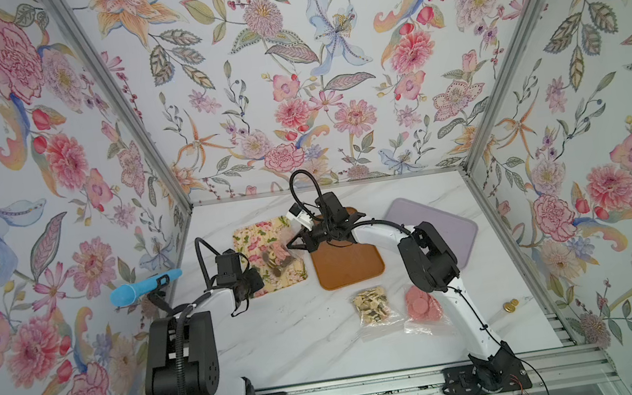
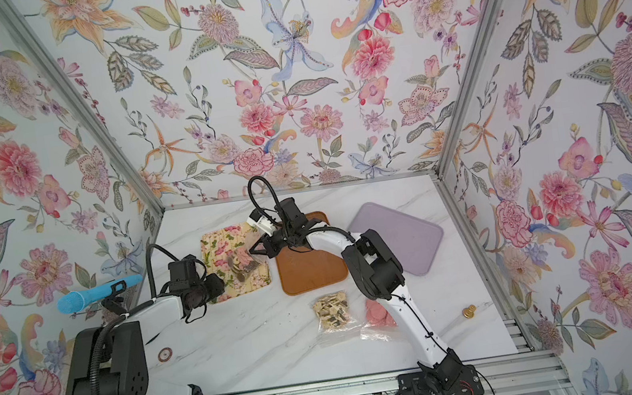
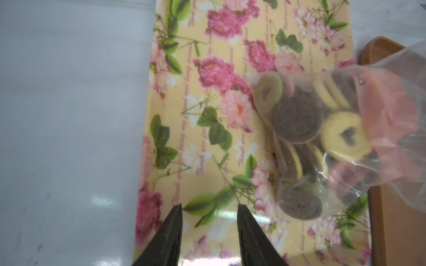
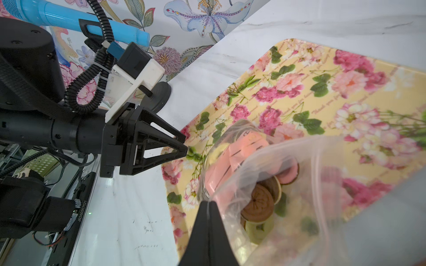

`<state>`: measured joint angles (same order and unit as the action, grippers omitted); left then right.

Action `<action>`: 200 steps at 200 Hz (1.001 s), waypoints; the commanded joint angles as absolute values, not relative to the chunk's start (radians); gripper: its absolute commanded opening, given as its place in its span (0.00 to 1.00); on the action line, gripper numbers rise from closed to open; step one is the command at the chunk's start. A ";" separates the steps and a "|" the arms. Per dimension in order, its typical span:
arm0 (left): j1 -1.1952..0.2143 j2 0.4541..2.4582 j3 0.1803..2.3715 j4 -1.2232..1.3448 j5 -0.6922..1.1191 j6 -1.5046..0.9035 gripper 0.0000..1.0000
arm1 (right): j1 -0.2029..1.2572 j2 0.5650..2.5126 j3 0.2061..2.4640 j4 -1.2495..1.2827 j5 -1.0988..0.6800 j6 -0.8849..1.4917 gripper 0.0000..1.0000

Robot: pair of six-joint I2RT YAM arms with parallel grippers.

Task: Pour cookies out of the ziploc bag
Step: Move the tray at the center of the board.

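Observation:
My right gripper (image 4: 208,202) is shut on a corner of the clear ziploc bag (image 4: 288,165), which hangs tilted over the floral tray (image 1: 252,237). In both top views the bag (image 1: 278,254) (image 2: 242,264) sags onto the tray. The cookies (image 3: 297,122), dark brown, beige and pink rounds, are heaped at the bag's low end against the tray (image 3: 207,34). Whether any lie outside the plastic I cannot tell. My left gripper (image 3: 209,207) is open over the tray's near edge, beside the bag, with nothing between its fingers. It also shows in the right wrist view (image 4: 184,147).
A brown tray (image 1: 349,265) lies right of the floral one, under my right wrist, and a lilac tray (image 1: 435,223) farther right. Two more bags sit nearer the front, one of beige and dark stars (image 1: 371,304) and one of pink discs (image 1: 421,303). A small gold object (image 1: 510,305) lies at the right edge.

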<state>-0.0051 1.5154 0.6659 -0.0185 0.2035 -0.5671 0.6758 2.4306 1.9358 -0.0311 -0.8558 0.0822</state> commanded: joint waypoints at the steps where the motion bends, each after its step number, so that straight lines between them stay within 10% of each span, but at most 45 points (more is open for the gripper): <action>1: -0.011 1.527 0.667 -0.142 0.174 -0.554 0.44 | 0.688 2.357 1.915 -0.025 -0.868 0.054 0.00; 200: -0.018 0.915 0.400 -0.150 0.149 -0.712 0.46 | 0.837 2.627 2.374 0.208 -0.948 0.334 0.00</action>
<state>-0.0135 0.9607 0.4053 -0.1383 0.1753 -0.6720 0.8349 2.5851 2.3390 0.0242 -0.9119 0.1947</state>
